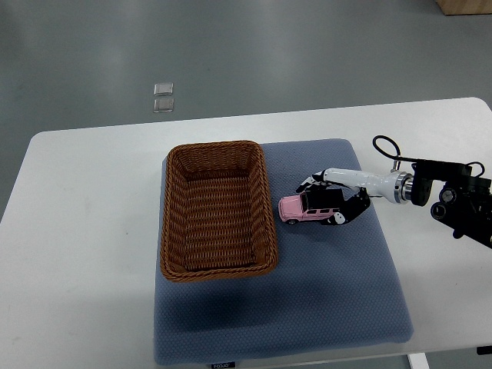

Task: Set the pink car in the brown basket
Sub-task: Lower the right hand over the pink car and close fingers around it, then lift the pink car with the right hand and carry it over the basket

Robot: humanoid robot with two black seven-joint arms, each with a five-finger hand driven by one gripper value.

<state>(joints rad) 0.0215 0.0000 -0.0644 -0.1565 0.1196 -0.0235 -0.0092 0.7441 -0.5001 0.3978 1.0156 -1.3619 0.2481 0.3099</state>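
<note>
The pink car (302, 209), a small toy with dark windows, sits on the blue mat just right of the brown basket (217, 208). My right hand (327, 201) reaches in from the right edge, its black-and-white fingers curled around the car's rear and top. The wicker basket is rectangular and has nothing inside. Part of the car's roof is hidden by my fingers. The car is outside the basket, a short gap from its right rim. My left arm does not show.
A blue-grey mat (323, 307) covers the middle of the white table (84, 231). Two small clear squares (163, 98) lie on the grey floor beyond the table. A wooden box corner (465, 6) shows at the top right.
</note>
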